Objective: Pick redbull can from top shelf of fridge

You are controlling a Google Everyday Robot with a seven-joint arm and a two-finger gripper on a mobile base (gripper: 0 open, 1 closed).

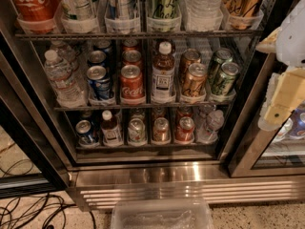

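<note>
The fridge [190,175] stands open in front of me, with dark frames and a steel base. Its top shelf [138,34] is a wire rack lined with clear tubs. The redbull can [122,4], slim and silver, stands in the third tub from the left; its top is cut off by the upper edge of the view. A green-and-cream can [164,4] stands just right of it. My gripper [279,106], white and cream, hangs at the far right in front of the right door frame. It is lower than the top shelf and well right of the can.
A red cola can [33,4], a water bottle [205,1] and gold cans [243,4] share the top shelf. The lower racks hold short cans and bottles. A clear plastic tub [162,214] sits on the floor by the base. Cables [28,211] lie at the lower left.
</note>
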